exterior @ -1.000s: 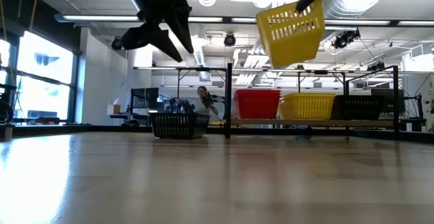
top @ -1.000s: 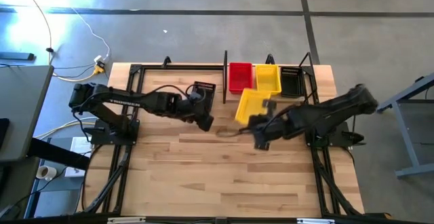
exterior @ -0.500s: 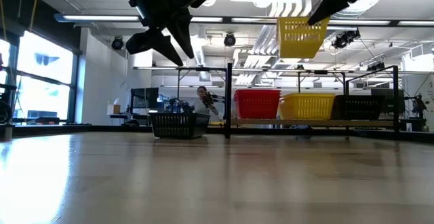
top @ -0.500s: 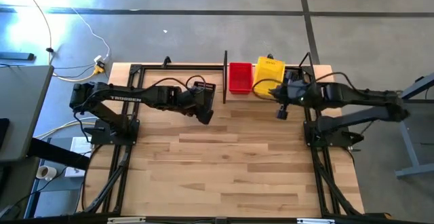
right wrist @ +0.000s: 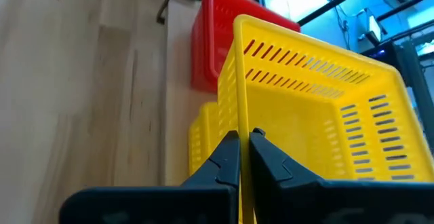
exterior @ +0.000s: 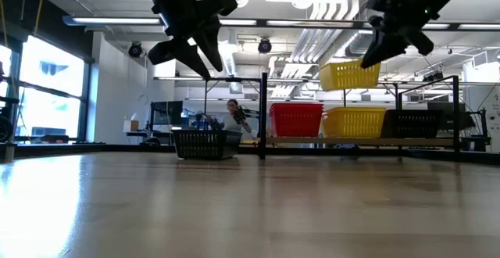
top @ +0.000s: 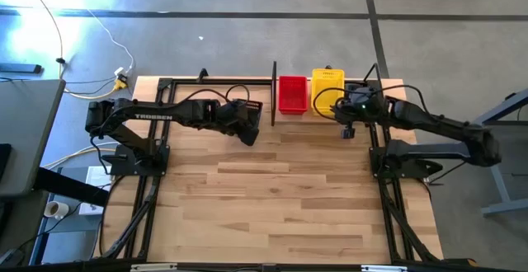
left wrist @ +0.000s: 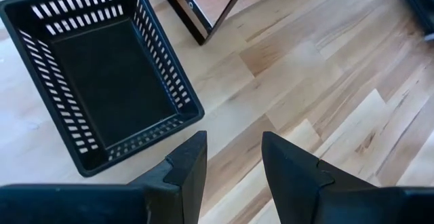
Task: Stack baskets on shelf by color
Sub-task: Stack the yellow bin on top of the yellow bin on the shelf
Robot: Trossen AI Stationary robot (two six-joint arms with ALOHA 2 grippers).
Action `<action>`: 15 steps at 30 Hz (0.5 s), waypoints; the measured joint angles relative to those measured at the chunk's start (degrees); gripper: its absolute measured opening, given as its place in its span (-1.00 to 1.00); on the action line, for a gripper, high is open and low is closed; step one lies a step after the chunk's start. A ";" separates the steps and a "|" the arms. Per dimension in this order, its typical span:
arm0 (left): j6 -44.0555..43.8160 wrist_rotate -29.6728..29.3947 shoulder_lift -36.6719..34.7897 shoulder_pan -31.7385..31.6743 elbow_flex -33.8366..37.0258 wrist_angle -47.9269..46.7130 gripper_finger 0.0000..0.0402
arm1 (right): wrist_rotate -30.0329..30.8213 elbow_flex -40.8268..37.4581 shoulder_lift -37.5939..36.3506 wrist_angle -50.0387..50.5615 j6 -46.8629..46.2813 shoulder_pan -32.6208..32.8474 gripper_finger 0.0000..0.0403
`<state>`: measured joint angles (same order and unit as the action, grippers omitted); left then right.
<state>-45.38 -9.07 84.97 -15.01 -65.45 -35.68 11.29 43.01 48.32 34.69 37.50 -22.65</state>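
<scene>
A yellow basket (exterior: 348, 75) hangs above the shelf (exterior: 312, 141), over another yellow basket (exterior: 355, 122), with my right gripper (right wrist: 243, 137) shut on it. On the shelf a red basket (top: 291, 95) stands left of the yellow one and a black basket (exterior: 412, 123) right of it. Another black basket (left wrist: 102, 81) rests on its bottom on the table, left of the shelf's end post (top: 274, 92). My left gripper (left wrist: 234, 146) hovers open just near of it, holding nothing. My right gripper pinches the top rim of one wall (right wrist: 239, 119) of the yellow basket, one finger inside the basket and one outside. The fingers slant down from the table's right and near side. The basket is lifted clear, open side up and slightly tilted, above the shelf's yellow basket.
The shelf's black frame and upright posts (exterior: 263, 113) stand along the far edge. Bare wooden tabletop (top: 280, 198) fills the middle and near side. Beyond the table a person (exterior: 233, 113) sits in the room.
My right gripper has carried the yellow basket from over the table's middle toward the far edge, then lowered it over the shelf's yellow basket. The basket has turned from steeply tilted to nearly level. My left gripper has drifted slightly toward the far edge and the black basket.
</scene>
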 joint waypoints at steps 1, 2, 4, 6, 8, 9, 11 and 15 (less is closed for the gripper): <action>0.43 0.00 0.00 -0.01 0.00 0.00 -0.35 | -1.08 -0.52 0.00 -0.35 1.13 -1.15 -1.00; 0.60 -0.01 0.00 -0.01 0.00 0.00 -0.35 | -2.38 -0.90 0.01 -0.62 2.19 -2.31 -1.00; 0.60 -0.03 0.00 -0.01 0.00 0.02 -0.35 | -5.43 -1.34 0.16 -0.86 3.80 -4.68 -1.00; 0.61 -0.03 0.00 -0.01 0.00 0.00 -0.35 | -7.65 -1.63 0.17 -1.57 5.04 -6.92 -1.00; 0.61 -0.03 0.00 -0.01 0.00 0.00 -0.35 | -9.89 -1.64 0.15 -2.13 6.42 -9.04 -1.00; 0.63 -0.04 0.00 -0.01 0.00 0.00 -0.35 | -11.27 -1.64 0.15 -2.28 7.08 -10.10 -1.00; 0.60 -0.08 0.00 -0.01 0.00 0.00 -0.35 | -14.35 -1.64 0.17 -2.54 7.78 -12.12 -1.00; 0.60 -0.10 0.00 -0.01 0.00 0.00 -0.35 | -18.62 -1.64 0.39 -2.43 8.02 -15.65 -1.00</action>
<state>-44.77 -9.17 84.97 -15.03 -65.45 -35.68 -7.33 41.36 48.70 32.26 45.52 -38.30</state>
